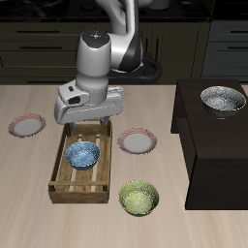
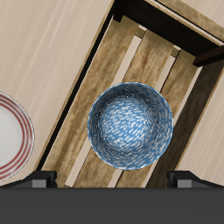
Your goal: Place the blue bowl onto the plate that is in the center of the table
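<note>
The blue bowl (image 1: 82, 154) sits upright inside a wooden slatted crate (image 1: 64, 180) near the middle of the table. In the wrist view the blue bowl (image 2: 130, 124) lies on the crate's slats (image 2: 140, 54). My gripper (image 1: 89, 127) hangs above the crate's back end, just behind the bowl, open and empty; its fingertips (image 2: 40, 179) show wide apart. The plate (image 1: 137, 142) with the pinkish-red rim lies in the center of the table beside the crate; part of it shows in the wrist view (image 2: 10, 136).
A second, look-alike plate (image 1: 27, 125) lies on the other side of the crate. A green-yellow bowl (image 1: 139, 198) sits near the front edge. A grey-white metallic bowl (image 1: 222, 100) stands on the dark raised cabinet (image 1: 208, 155).
</note>
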Controlling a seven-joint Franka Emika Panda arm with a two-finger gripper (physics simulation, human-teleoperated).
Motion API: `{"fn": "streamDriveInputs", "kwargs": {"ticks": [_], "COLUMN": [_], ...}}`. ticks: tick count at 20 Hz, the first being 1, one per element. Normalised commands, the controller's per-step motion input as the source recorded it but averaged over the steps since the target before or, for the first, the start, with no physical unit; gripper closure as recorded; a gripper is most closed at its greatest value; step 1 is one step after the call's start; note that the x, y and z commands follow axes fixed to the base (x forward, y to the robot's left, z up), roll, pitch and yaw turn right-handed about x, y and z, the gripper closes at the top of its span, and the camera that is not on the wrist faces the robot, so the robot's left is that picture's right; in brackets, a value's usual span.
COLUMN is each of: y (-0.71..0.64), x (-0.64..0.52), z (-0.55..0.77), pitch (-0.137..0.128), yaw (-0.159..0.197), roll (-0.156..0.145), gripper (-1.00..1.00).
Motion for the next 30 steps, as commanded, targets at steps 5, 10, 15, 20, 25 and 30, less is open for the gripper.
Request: {"fn": "streamDriveInputs", "kwargs": {"ticks": [5,10,15,20,25,30], "y": [-0.01,0.08,-0.14,-0.23,0.0,0.06], "x": [0.03,-0.02,-0.05,-0.09,-0.07,0.05], "z": [-0.18,-0.24,-0.11,-0.05,-0.06,-0.06], "pitch": [0.011,0.017,-0.011,-0.027,-0.052,-0.045], "yaw": [0.02,0.025,-0.045,-0.011,-0.024,-0.029], "roll": [-0.007,0.013,-0.006,-0.014,0.05,0.038], "gripper": [-1.0,-1.0,-1.0,-1.0,-1.0,-1.0]}}
